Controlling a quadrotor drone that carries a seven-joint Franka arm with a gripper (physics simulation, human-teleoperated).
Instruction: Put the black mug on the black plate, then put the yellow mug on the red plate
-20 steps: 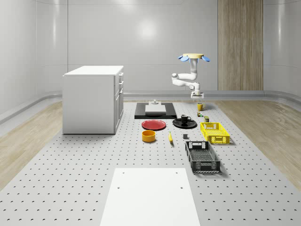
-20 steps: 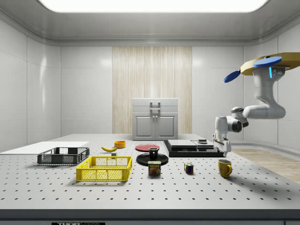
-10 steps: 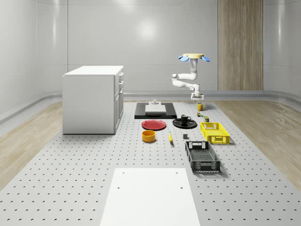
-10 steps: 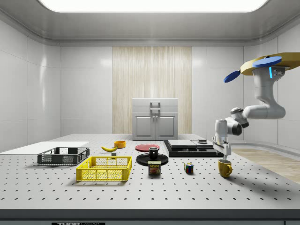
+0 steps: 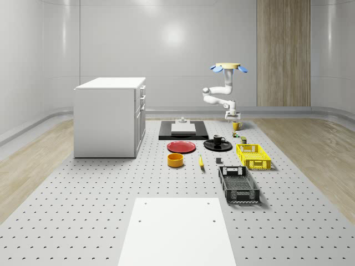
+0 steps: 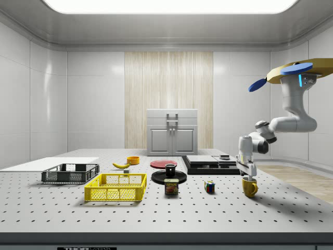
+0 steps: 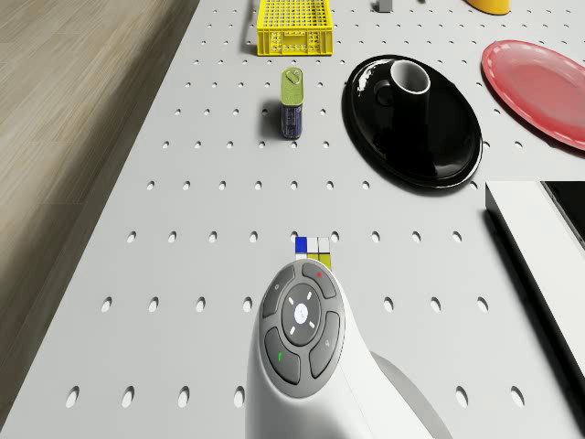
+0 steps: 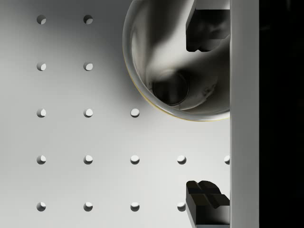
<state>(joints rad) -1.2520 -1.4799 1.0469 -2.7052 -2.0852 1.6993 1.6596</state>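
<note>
Two tool fingers (image 8: 204, 28) straddle glossy round yellow mug (image 6: 250, 187) rim.

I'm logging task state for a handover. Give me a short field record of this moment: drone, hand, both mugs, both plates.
drone: hovering near the table's far end in the whole-scene view, beyond the yellow mug
hand: open, straddling the yellow mug's rim, one finger inside, one outside
yellow mug: upright on the table, not lifted
black mug: standing on the black plate
black plate: holds the black mug
red plate: bare, beside the black plate
step done: black mug placed
step left: yellow mug to red plate
</note>
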